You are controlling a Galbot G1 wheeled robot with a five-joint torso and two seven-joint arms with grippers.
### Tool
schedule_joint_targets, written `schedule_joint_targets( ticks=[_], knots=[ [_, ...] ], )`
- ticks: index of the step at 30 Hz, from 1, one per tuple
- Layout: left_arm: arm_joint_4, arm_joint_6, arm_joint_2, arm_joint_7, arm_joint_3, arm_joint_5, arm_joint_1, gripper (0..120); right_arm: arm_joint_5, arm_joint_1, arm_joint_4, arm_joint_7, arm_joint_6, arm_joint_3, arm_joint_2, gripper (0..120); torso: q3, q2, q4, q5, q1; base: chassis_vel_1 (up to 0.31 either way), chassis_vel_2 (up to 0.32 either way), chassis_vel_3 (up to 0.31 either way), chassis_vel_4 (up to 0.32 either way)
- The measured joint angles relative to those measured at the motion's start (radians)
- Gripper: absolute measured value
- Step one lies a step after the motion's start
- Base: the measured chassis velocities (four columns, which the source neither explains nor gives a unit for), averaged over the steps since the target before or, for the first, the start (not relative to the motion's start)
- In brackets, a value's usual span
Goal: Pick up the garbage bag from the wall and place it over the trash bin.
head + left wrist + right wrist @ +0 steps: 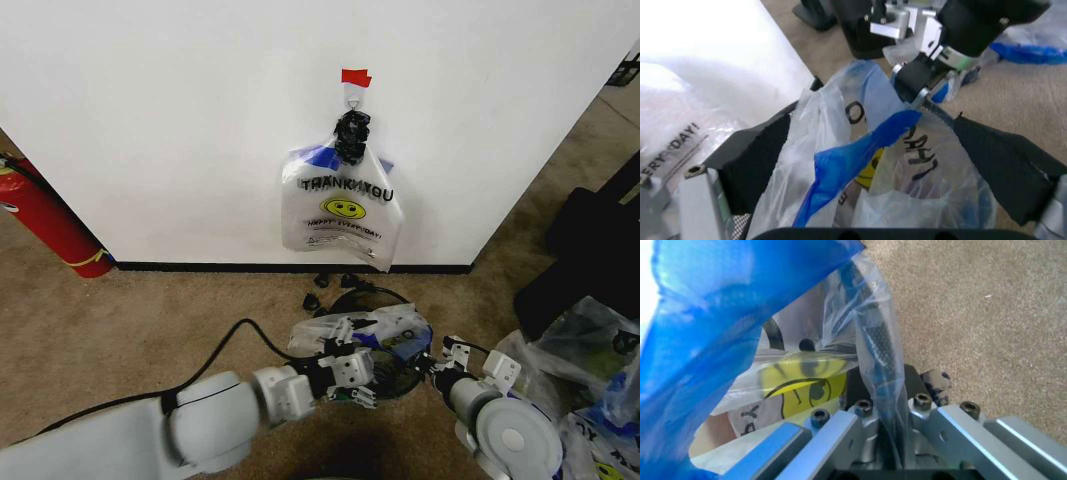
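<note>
- Head view: a garbage bag [343,212] with "THANK YOU" lettering and a yellow smiley is seen hanging from a metal hook [352,96] under a red tape strip [355,77] on the wall [180,120], above the black baseboard. A second bag of the same kind [375,332] is stretched low over the carpet, held by the right gripper only, with the left gripper [352,375] open around it. The dark rim of the trash bin [362,296] is glimpsed just behind it, between this bag and the wall. A red fire extinguisher [45,222] is leaned at the far left.
- Left wrist view: the film [860,165] is bunched between the left gripper's black fingers [757,155], which are set wide apart with plastic draped across them; nothing is actually pinched. The right gripper [923,92] is seen opposite, pressed onto the bag's far edge beside the blue handle [860,155].
- Right wrist view: a fold of clear film [877,355] is clamped in the narrow slot between the right gripper's [890,412] metal fingers [833,432]; the smiley print [797,385] lies just beside them and blue plastic [713,330] hangs over it.
- Handling, as judged: the bag is taken to be very light, limp and slippery, easily torn, with no shape of its own. Hold is best taken on the doubled rim or blue handles, on opposite sides, so the mouth can be spread.
</note>
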Motion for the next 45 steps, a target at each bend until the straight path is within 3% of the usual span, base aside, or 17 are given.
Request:
schedule_joint_targets(
  ticks=[3,8,12,22,25,28,34,42,45],
  knots=[
    [0.023,0.011,-0.017,-0.001,0.035,0.01,-0.03,93,-0.001,-0.001,0.0,-0.002,0.0,0.001,-0.002,0,0.0,0.0,0.0,-0.0001,0.0,0.0,0.0,0.0,0.0],
    [0.073,0.018,-0.046,-0.005,0.077,0.056,-0.06,77,-0.001,0.0,-0.001,-0.002,0.001,-0.001,-0.002,0,0.0,0.0,0.0,-0.0002,0.0,0.0,0.0,0.0,0.0],
    [0.1,0.018,-0.062,0.0,0.107,0.092,-0.084,57,-0.001,-0.001,0.0,-0.002,0.002,0.0,-0.004,0,0.0,0.0,0.0,-0.0001,0.0,0.0,0.0,0.0,0.0],
    [0.124,0.004,-0.076,-0.004,0.121,0.128,-0.087,26,-0.017,-0.01,0.005,-0.009,0.006,0.0,-0.003,0,0.0,0.0,0.0,-0.0002,0.0,0.0,0.0,0.0,0.0],
    [0.111,-0.004,-0.073,-0.029,0.114,0.1,-0.082,11,-0.02,-0.012,0.006,-0.012,0.006,0.0,-0.002,0,0.0,0.0,0.0,-0.0001,0.0,0.0,0.0,0.0,0.0],
    [0.09,-0.022,-0.087,-0.139,0.105,-0.119,-0.069,0,-0.024,-0.012,0.008,-0.014,0.006,-0.002,0.001,0,0.0,0.0,0.0001,-0.0001,0.0,0.0,0.0,0.0,0.0],
    [0.103,-0.057,-0.116,-0.246,0.058,-0.278,-0.065,0,-0.037,-0.021,0.014,-0.024,0.006,-0.007,0.005,0,0.0,0.0,0.0001,-0.0002,0.0,0.0,0.0,0.0,0.0],
    [0.135,-0.038,-0.152,-0.298,-0.016,-0.389,-0.103,0,-0.084,-0.044,0.021,-0.058,0.005,-0.02,0.008,0,0.0,0.0,0.0,-0.0001,0.0,0.0,0.0,0.0,0.0],
    [0.185,-0.023,-0.168,-0.314,-0.033,-0.397,-0.127,0,-0.127,-0.071,0.043,-0.081,0.006,-0.034,0.015,0,0.0,0.0,0.0001,-0.0001,0.0,0.0,0.0,0.0,0.0]
  ],
)
